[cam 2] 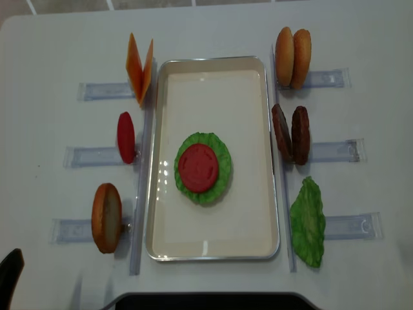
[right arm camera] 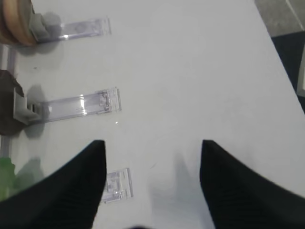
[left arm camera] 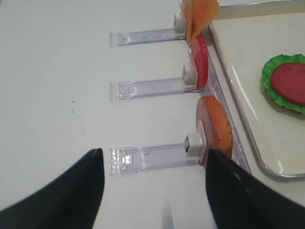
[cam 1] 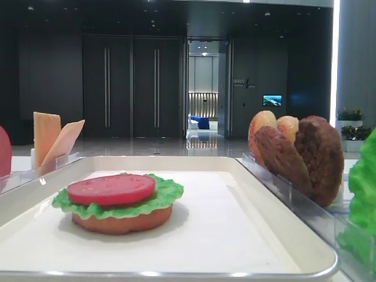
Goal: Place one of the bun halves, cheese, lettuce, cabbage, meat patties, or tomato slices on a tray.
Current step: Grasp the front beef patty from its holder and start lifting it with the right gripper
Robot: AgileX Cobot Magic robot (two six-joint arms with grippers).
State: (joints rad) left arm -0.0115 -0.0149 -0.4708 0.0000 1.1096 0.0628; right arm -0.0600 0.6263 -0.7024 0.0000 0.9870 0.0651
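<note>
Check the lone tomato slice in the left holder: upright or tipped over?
Upright. The tomato slice stands on edge in its clear holder left of the tray, seen edge-on from above.

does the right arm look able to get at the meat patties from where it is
Probably yes. The right gripper is open and empty over bare table, and the meat patties stand upright in their clear holder on that side, nothing between them.
</note>
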